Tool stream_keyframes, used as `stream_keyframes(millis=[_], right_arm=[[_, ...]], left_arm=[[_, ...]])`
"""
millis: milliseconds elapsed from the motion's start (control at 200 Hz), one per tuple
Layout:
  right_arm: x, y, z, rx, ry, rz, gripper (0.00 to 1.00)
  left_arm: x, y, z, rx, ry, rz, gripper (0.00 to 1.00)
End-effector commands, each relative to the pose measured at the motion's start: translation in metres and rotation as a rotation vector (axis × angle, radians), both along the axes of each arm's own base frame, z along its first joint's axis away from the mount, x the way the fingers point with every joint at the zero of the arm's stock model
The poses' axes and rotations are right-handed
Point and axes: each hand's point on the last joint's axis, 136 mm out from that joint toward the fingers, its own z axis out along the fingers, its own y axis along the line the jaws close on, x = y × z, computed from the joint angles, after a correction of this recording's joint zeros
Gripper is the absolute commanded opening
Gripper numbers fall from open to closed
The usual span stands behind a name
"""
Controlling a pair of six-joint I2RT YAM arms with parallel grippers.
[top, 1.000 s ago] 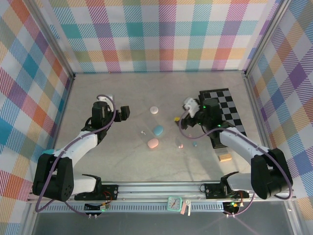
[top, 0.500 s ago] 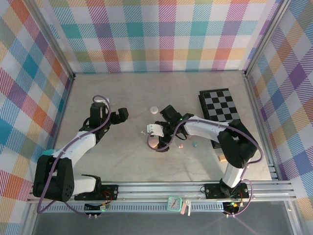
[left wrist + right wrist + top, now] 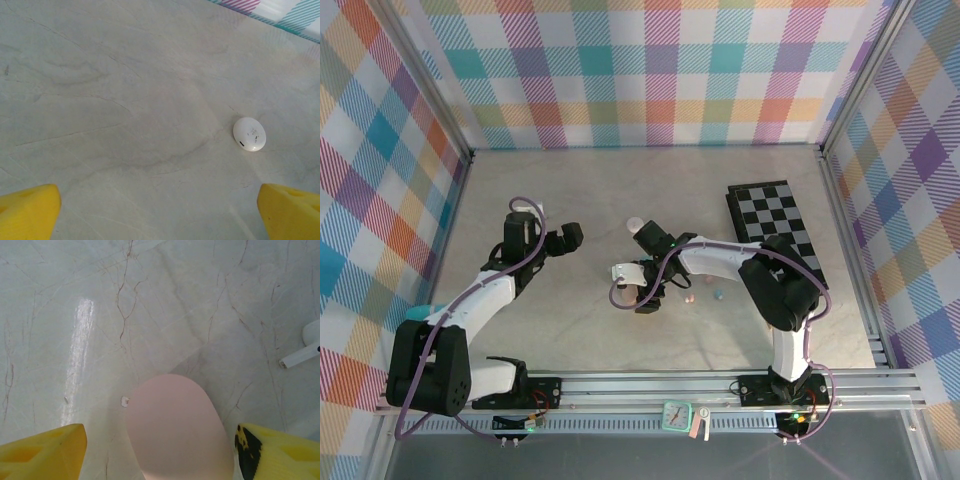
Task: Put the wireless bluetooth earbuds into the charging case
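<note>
Surface: pale marbled slab (image 3: 560, 180) enclosed by plaid walls (image 3: 640, 70); checkered board (image 3: 775, 225) at far right.
Right end effector (image 3: 160, 440): yellow fingers spread, straddling the pink case; a gap shows on one side, while the other finger sits at the case's edge.
Pink case (image 3: 177, 430): lies flat between the fingers, long axis running away from the wrist, rounded end pointing outward.
White earbud (image 3: 307, 345): lies just beyond the case, stem angled toward it.
Right arm: upper link rises from the base, forearm stretched leftward to mid-surface.
Pink earbud (image 3: 688, 298), blue earbud (image 3: 718, 294): loose, just near-side of the forearm.
Left end effector (image 3: 157, 200): fingers wide apart, holding nothing.
White case (image 3: 249, 133): flat, ahead of the fingers.
Left arm: bent, wrist facing right.
</note>
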Motion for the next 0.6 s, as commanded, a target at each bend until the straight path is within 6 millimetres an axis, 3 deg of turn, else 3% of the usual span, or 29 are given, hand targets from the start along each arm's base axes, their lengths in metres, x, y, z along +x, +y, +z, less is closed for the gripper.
stream_keyframes(millis=[0,90,240,595], right_arm=[[-0.006,-0.002,-0.002,-0.029,0.017,0.027,0.77],[-0.006,-0.005,-0.004,-0.037,0.017,0.021,0.75],[-0.005,-0.006,-0.006,-0.045,0.013,0.012,0.59],[0.004,-0.007,-0.012,-0.059,-0.025,-0.007,0.55]], left_arm=[[-0.002,0.002,0.005,-0.019,-0.019,0.007,1.00],[-0.001,0.002,0.005,-0.021,-0.022,0.007,1.00],[0.000,0.001,0.007,-0.028,-0.027,0.005,1.00],[0.000,-0.001,0.010,-0.038,-0.029,-0.004,1.00]])
